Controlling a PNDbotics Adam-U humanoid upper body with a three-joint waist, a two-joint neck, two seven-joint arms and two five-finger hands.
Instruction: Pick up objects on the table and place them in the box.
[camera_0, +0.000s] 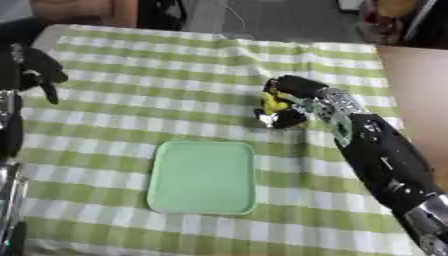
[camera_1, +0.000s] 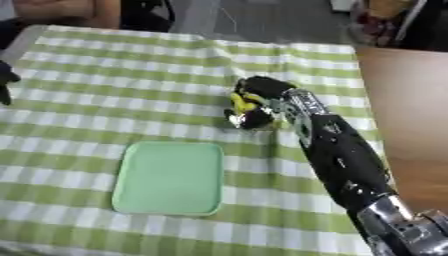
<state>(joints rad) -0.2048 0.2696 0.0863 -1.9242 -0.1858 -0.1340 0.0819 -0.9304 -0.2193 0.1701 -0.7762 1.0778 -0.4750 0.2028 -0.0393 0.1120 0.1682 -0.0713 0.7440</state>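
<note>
A pale green shallow tray (camera_0: 203, 176) lies flat on the green-and-white checked cloth near the front. Beyond its far right corner my right hand (camera_0: 290, 100) reaches in from the lower right, its fingers curled round a small yellow object (camera_0: 273, 103). Only a yellow patch of that object shows between the black fingers. My left hand (camera_0: 35, 70) hangs at the left edge with its fingers curled loosely and nothing in them.
The checked cloth (camera_0: 175, 90) covers the table to its far edge. A brown surface (camera_1: 402, 100) runs along the right side. A person's arm (camera_1: 52, 10) shows at the far left corner, off the task's things.
</note>
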